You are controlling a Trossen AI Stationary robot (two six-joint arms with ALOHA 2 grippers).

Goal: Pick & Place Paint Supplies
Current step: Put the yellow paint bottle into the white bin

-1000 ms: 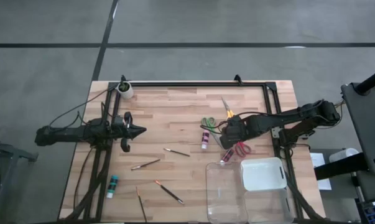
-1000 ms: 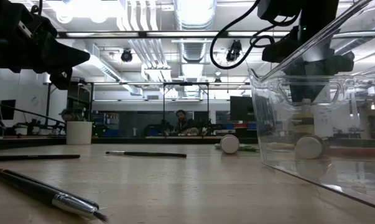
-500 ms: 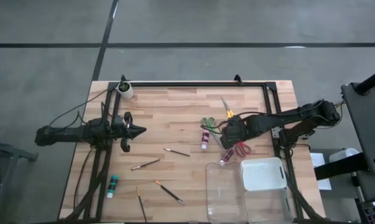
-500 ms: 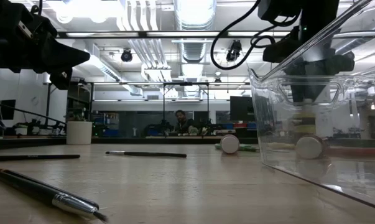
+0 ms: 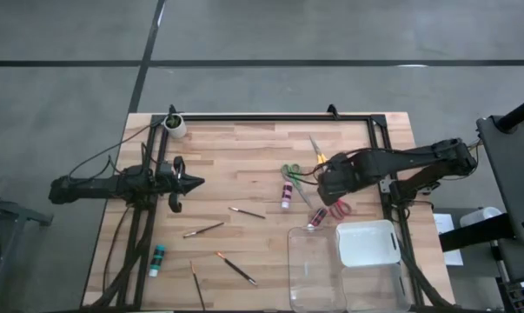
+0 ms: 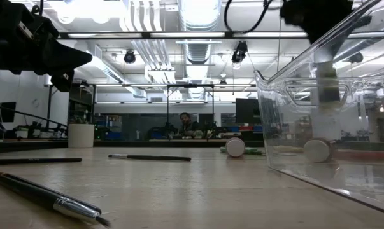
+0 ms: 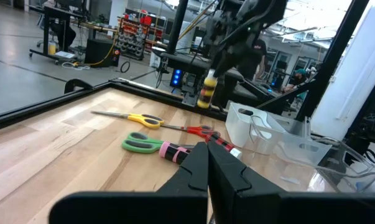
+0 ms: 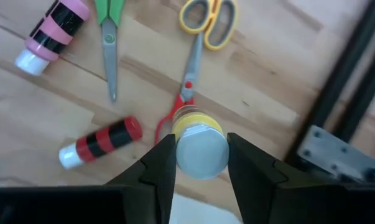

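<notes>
four paint bottles, three scissors (image 5: pixel 289 170), four brushes (image 5: pixel 202 229); right gripper (image 8: pixel 201 163) clamps the yellow bottle (image 8: pixel 201 148); left gripper (image 5: pixel 195 183) closed.

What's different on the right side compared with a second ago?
The right pincer, shut on the yellow paint bottle, has lifted it off the table, above the red scissors. The left pincer, the brushes and the other bottles stayed put.

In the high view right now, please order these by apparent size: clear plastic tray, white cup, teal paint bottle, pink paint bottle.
1. clear plastic tray, clearly largest.
2. white cup.
3. pink paint bottle and teal paint bottle look alike; I will not rank them.
</notes>
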